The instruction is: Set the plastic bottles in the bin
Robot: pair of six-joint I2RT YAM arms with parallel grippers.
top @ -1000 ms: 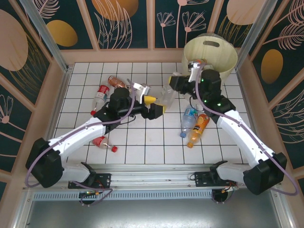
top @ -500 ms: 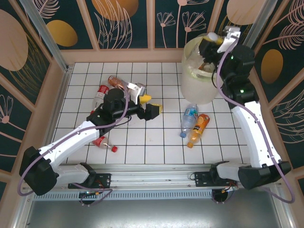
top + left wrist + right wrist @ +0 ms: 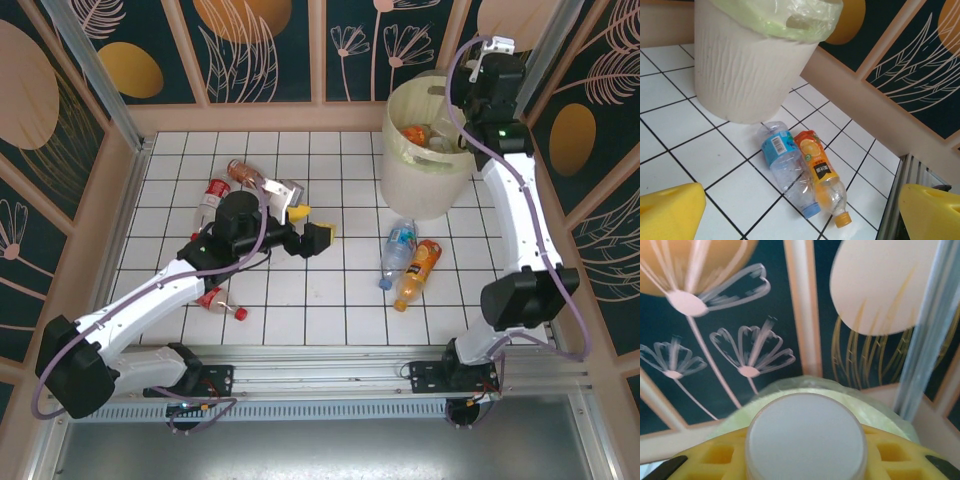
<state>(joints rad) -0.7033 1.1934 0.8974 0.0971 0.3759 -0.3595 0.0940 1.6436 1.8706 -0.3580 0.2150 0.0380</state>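
Note:
The bin (image 3: pixel 425 185), a pale cream bucket with a greenish liner, stands at the back right with bottles inside. My right gripper (image 3: pixel 465 100) hangs over its far rim, shut on a plastic bottle whose round white end (image 3: pixel 805 435) sits between the yellow fingers (image 3: pixel 715 457). My left gripper (image 3: pixel 312 228) is open and empty above mid-table, facing a clear blue-labelled bottle (image 3: pixel 785 162) and an orange bottle (image 3: pixel 822 177) lying side by side near the bin (image 3: pixel 745 70). More bottles lie at the left: amber (image 3: pixel 245 172), red-labelled (image 3: pixel 212 198), and red (image 3: pixel 220 302).
Wooden walls with dark floral panels close in the white tiled table (image 3: pixel 300 300). A metal post (image 3: pixel 932 325) rises just right of the bin. The left arm stretches from the near left corner towards the middle.
The right arm has swung from mid-table up to the bin's far rim, carrying the bottle. The left gripper has drawn back a little to the left, still open.

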